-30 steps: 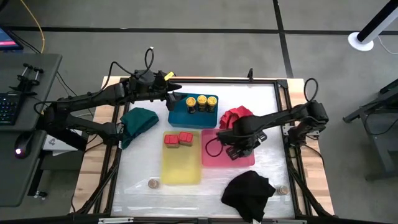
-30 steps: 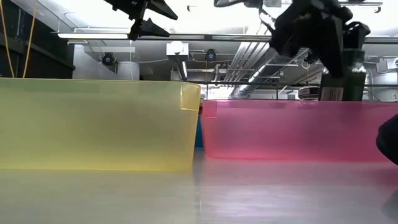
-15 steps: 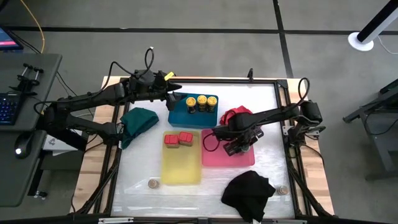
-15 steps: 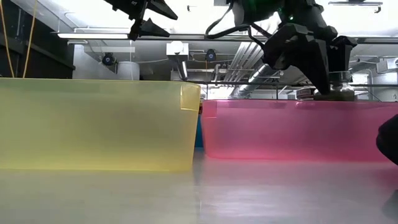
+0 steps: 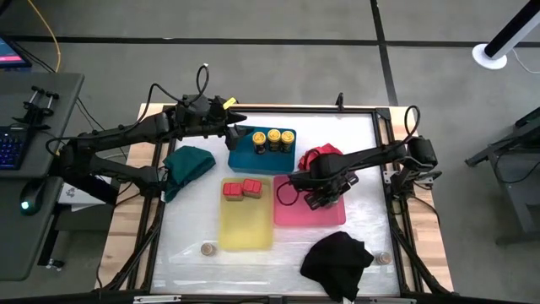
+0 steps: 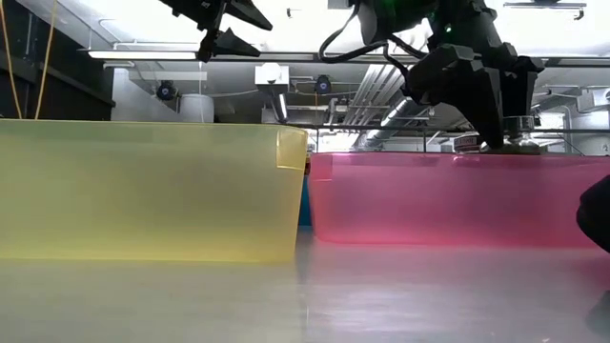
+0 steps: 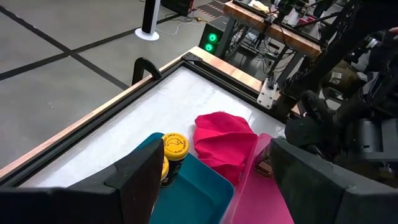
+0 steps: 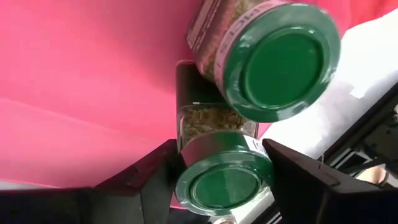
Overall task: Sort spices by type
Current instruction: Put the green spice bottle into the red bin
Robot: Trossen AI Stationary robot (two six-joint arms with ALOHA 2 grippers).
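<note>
The left gripper [image 5: 239, 127] hangs open and empty above the blue tray's [image 5: 245, 158] back-left corner. The right gripper [image 5: 321, 198] sits just above the pink tray's rim, fingers parted around a green-lidded jar [image 8: 225, 183]; whether they clamp it is unclear. A second green-lidded jar [image 8: 273, 59] stands just beside.

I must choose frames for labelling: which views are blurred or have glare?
Low view: bright ceiling glare, yellow tray close and soft. Right wrist view: green-lidded spice jars very near, slightly blurred. High view: evenly lit, sharp.
</note>
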